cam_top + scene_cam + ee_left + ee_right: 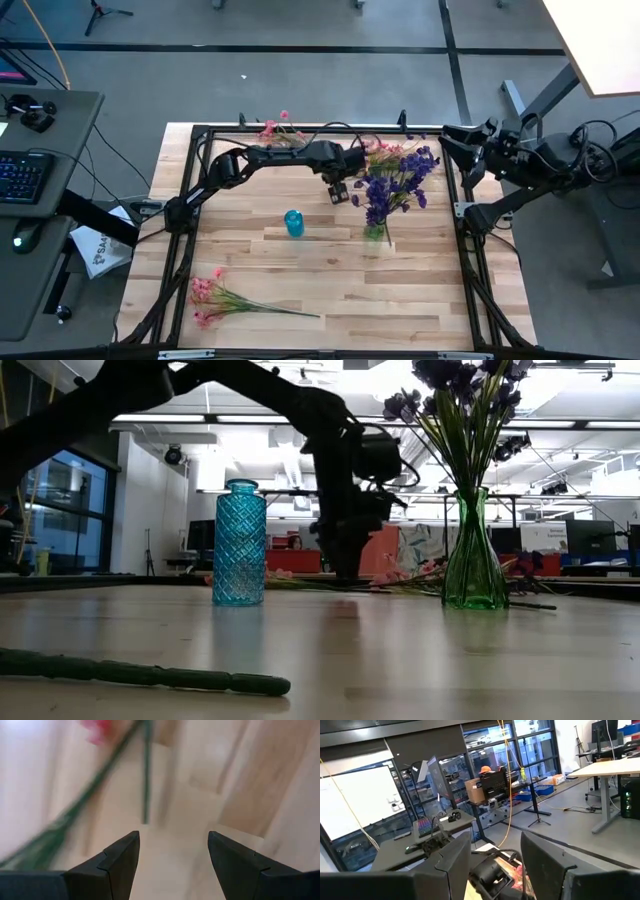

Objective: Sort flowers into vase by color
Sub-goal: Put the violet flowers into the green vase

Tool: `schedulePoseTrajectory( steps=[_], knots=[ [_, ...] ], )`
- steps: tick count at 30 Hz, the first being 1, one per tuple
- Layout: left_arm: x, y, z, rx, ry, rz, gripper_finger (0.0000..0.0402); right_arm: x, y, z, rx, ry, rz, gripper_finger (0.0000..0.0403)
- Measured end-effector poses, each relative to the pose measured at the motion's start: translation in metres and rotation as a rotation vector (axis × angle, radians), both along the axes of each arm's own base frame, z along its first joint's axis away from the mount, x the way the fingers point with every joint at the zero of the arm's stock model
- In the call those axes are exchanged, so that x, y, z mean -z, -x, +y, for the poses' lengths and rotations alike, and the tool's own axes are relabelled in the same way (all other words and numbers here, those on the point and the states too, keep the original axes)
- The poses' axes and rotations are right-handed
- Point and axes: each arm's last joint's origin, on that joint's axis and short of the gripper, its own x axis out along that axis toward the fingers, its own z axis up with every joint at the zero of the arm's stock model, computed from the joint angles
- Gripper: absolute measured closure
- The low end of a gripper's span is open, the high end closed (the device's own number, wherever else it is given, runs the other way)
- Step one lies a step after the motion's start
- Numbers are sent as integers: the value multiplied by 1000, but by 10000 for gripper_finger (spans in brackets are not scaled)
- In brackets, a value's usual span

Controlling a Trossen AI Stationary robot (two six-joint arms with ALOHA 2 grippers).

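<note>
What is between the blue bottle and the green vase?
In the low view, the left gripper hangs between the blue bottle and green vase, fingers open, farther back.

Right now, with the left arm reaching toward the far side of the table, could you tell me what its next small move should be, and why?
Probably lower the left gripper onto the green stem ahead of it. Its fingers are open and empty, a pink sprig lies on the wood just beyond them, and the blue vase holds no flowers yet.
</note>
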Motion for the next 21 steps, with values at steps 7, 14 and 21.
schedulePoseTrajectory(
  steps=[7, 14, 21],
  knots=[
    [-23, 30, -10, -81, -54, -227, 179, 1, 0, 0, -4, 4, 7, 236],
    [4, 69, -15, -121, 7, -626, 188, 1, 0, 0, -5, 8, 16, 236],
    [26, 65, -2, -128, -67, -689, 232, 2, -2, 1, -4, 9, 21, 236]
  ],
)
